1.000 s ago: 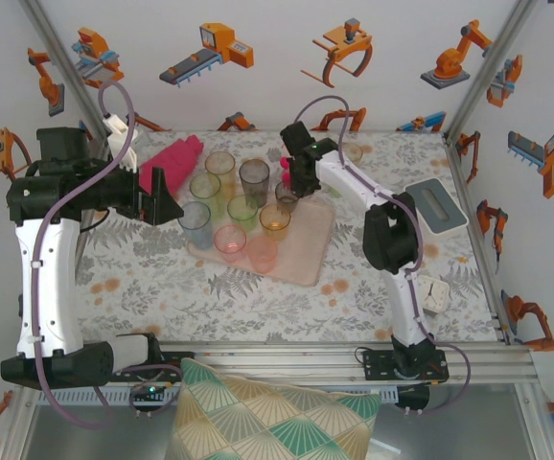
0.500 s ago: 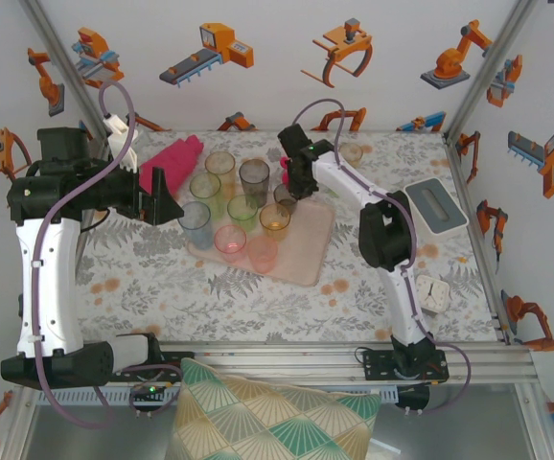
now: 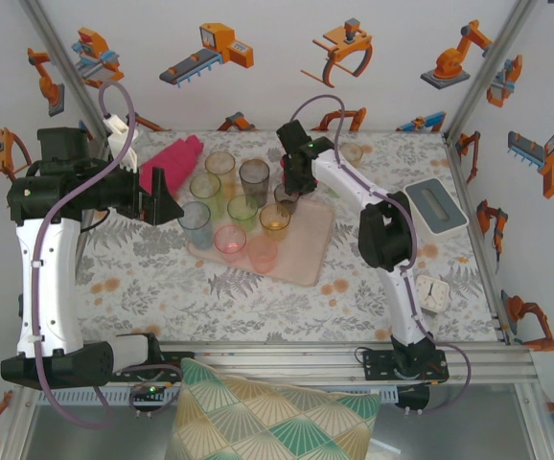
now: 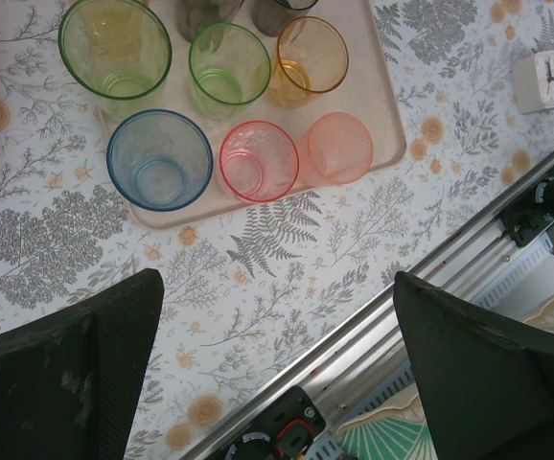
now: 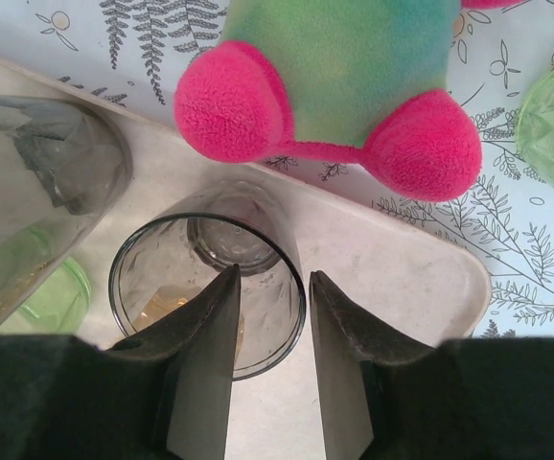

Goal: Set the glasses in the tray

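Table (image 3: 162, 287), floral print, carries everything. The left arm is raised over the table's left side. The left gripper (image 4: 277, 287) has its jaws spread wide with nothing between them, and it looks down on the near-left corner of the tray from above. The right arm reaches to the far side of the tray. The tray (image 3: 306, 259), beige-pink with a low rim, lies mid-table at a slant. The magenta cloth (image 3: 173, 158) is bunched just beyond its far-left corner. The grey-white box (image 3: 437, 206) sits well apart near the right edge. The plush toy (image 5: 334, 57), green with pink feet, lies on the table just beyond the tray's far rim. The glasses stand upright in the tray in a close cluster: tall grey tumbler (image 3: 254, 175), two green tumblers (image 4: 114, 48) and (image 4: 229, 62), blue tumbler (image 4: 159, 158), orange tumbler (image 4: 311, 53), red-pink tumbler (image 4: 258, 158) and pale pink tumbler (image 4: 339, 146). I cannot tell whether the amber tumbler (image 3: 220, 163) at the far left stands inside the rim. The small dark tumbler (image 5: 210, 287) stands in the tray's far corner. The right gripper (image 5: 272, 287) straddles its right wall, one finger inside the mouth and one outside. Its jaws are a narrow gap apart, wider than the wall, and I cannot tell whether either finger touches it. A pale tumbler (image 3: 354, 151) sits on the table beyond the tray. A small clock (image 4: 550, 81) lies near the right front.
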You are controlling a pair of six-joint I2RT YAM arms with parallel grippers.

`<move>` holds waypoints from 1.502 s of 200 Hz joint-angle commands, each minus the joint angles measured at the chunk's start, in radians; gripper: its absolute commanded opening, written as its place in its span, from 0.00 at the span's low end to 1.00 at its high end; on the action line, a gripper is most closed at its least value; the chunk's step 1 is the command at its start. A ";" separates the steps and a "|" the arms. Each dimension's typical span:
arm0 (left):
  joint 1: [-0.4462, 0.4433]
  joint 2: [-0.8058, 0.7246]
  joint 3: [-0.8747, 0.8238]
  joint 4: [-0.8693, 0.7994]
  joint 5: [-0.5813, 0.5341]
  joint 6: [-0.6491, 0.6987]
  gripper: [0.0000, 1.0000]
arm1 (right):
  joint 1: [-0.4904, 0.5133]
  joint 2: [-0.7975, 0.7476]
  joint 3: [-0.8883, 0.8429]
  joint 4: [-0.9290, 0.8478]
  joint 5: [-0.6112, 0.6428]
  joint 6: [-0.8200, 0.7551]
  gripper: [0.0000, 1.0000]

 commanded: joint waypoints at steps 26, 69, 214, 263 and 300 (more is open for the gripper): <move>0.002 -0.019 -0.001 0.003 0.015 -0.011 0.97 | 0.005 -0.051 0.029 -0.048 0.039 -0.013 0.39; 0.002 -0.023 0.001 0.002 0.016 -0.011 0.97 | 0.006 -0.119 0.027 -0.077 0.075 -0.035 0.40; 0.003 -0.022 0.003 0.001 0.019 -0.010 0.97 | -0.061 -0.403 -0.105 -0.115 0.207 -0.075 0.43; 0.004 -0.021 -0.001 0.001 0.021 -0.011 0.97 | -0.175 -0.494 -0.199 -0.087 0.157 -0.057 0.44; 0.004 -0.021 0.000 0.001 0.023 -0.011 0.97 | -0.272 -0.498 -0.256 -0.055 0.065 -0.033 0.44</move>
